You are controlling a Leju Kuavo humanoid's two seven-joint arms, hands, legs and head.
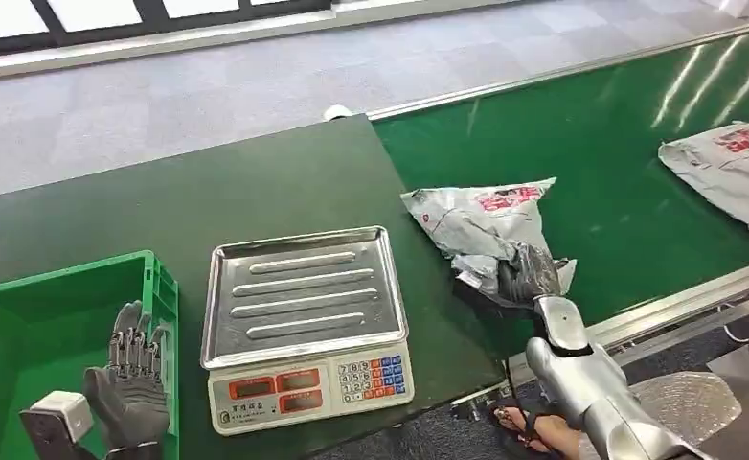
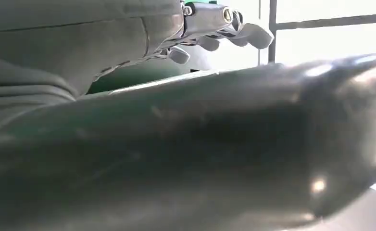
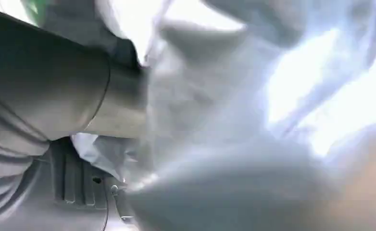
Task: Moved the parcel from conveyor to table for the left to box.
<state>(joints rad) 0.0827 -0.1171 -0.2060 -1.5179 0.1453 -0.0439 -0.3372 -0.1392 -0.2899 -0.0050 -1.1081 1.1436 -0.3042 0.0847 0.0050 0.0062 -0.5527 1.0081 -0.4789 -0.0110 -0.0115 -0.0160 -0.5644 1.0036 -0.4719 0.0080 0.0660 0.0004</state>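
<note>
The right hand (image 1: 527,276) has its fingers closed on the parcel (image 1: 486,225), which straddles the belt (image 1: 620,144) and counter (image 1: 284,182) edge. Lift clear, carry toward nine o'clock, and set it flat. The left hand (image 1: 133,379) waits, fingers spread, over the bin (image 1: 26,316).

Parcel (image 1: 486,228): you're looking at a grey plastic mailer bag with red print, crumpled and lying flat.
Position: it straddles the edge where the green conveyor (image 1: 620,144) meets the dark surface (image 1: 256,182).
Hold: the right hand (image 1: 527,276) grips its near end.
Box (image 1: 26,326): green crate, open-topped, at the surface's left.
</note>
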